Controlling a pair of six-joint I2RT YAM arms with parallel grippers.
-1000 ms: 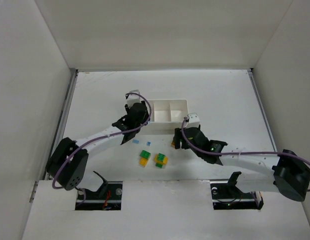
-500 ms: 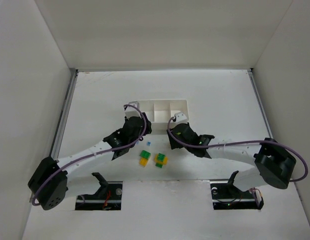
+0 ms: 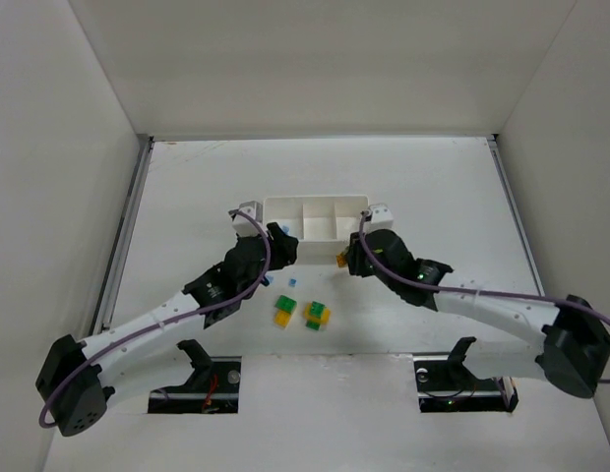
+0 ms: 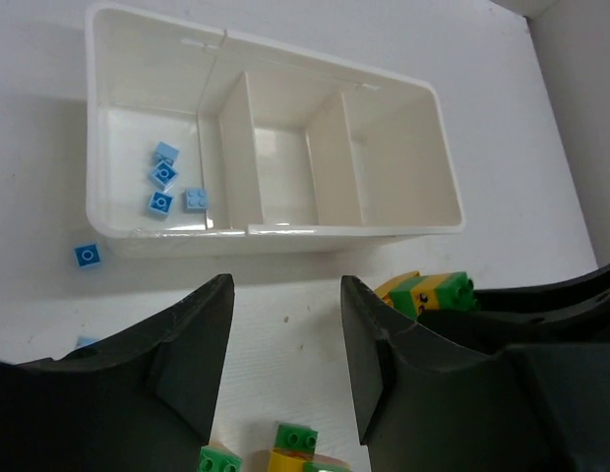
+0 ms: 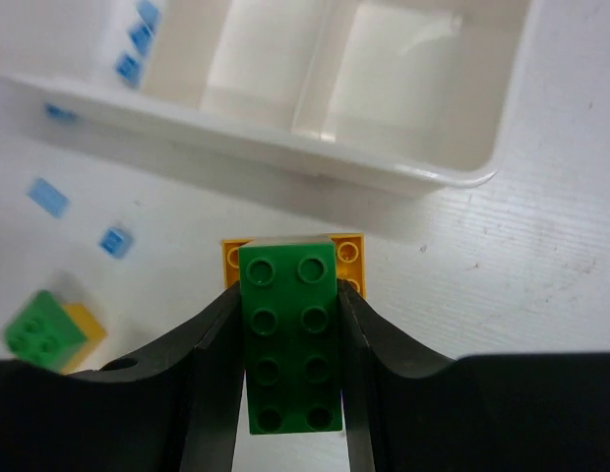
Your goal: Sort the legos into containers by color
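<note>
Clearly the left tool (image 4: pixel 280 364) is released, its jaws parted with nothing between them, hovering over the tabletop (image 3: pixel 433 187) just near of the tray (image 4: pixel 285 236). A blue brick (image 4: pixel 87 255) lies outside the tray's left end. It is tiny and flat, so a pinch may well skid it away or trap it against the wall. A low approach could also shove the light tray sideways.

Further right, the right tool (image 5: pixel 289 305) is clenched on a stack (image 5: pixel 290 334), four bricks, green and yellow by turns, held just near of the tray's near wall. The main risk, as I judge it, is that both colours go into one compartment joined. The fingers press only part of the stack, so the yellow brick at the far end hangs by its studs and could drop off early. Both arms crowd the same wall and could clash.

The top view alone shows how the arms converge, with two loose stacks (image 3: pixel 284 311) on the tabletop near of them. The left wrist view best shows the compartments' contents: blue bricks (image 4: pixel 165 177) in the left one, the middle and right ones bare. Both wrist views show the grip itself.
</note>
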